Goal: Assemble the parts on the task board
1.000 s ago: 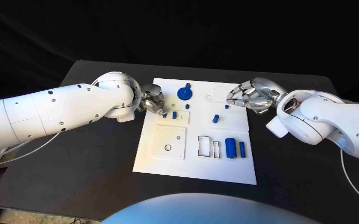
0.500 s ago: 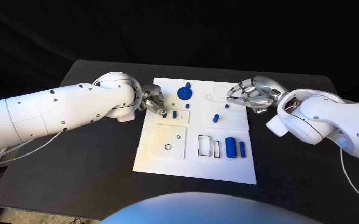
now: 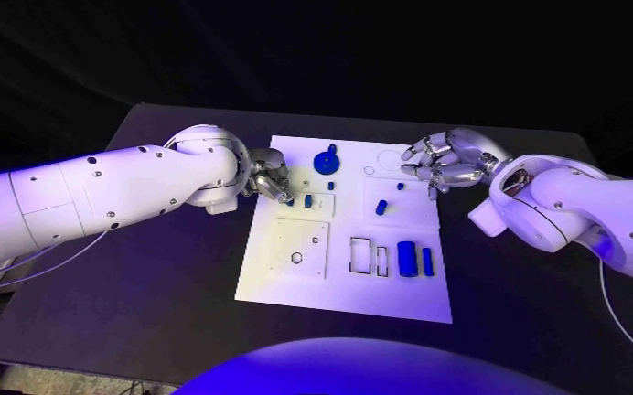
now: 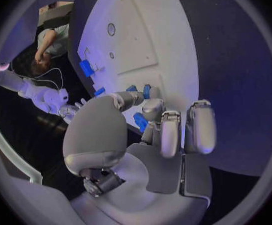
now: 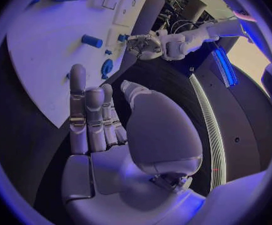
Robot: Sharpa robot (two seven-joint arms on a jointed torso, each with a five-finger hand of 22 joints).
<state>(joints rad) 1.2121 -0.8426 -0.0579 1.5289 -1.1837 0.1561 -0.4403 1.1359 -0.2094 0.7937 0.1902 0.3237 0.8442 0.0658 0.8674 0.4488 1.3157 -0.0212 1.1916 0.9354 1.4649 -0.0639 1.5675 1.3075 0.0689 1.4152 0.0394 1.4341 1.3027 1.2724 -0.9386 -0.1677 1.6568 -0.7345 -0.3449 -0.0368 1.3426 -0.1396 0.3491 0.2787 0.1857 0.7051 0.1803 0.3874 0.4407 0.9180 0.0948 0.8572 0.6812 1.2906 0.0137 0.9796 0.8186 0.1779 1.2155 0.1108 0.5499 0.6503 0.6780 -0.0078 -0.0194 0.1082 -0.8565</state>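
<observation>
From the head view, the white task board (image 3: 346, 258) lies in the middle of the black table (image 3: 158, 285). The left robot hand (image 3: 271, 181) sits at the board's left edge, its fingers curled down next to a small blue peg (image 3: 307, 200). I cannot tell from here if it is grasping anything. The right robot hand (image 3: 442, 165) is above the board's far right corner, with its fingers bent and apart, and nothing in it. A round blue part (image 3: 326, 162) lies near the far edge of the board. A short blue cylinder (image 3: 380, 208) lies tilted in the middle. Two bigger blue blocks (image 3: 414, 260) stand side by side near the right edge, just beside two empty slots (image 3: 368, 257).

In the left wrist view, the left robot hand (image 4: 151, 130) reaches down to the task board (image 4: 136, 40). Its fingertips (image 4: 149, 105) are close around a small blue piece (image 4: 140, 121), but I cannot tell if they pinch it. More little blue parts (image 4: 86, 68) stand farther along the board.

In the right wrist view, the right robot hand (image 5: 108, 130) is released, with its fingers straight and side by side and nothing in them. It hangs over the board's edge. The short blue cylinder (image 5: 92, 41) lies on the task board (image 5: 42, 50). The left robot hand (image 5: 143, 45) shows at the far side.
</observation>
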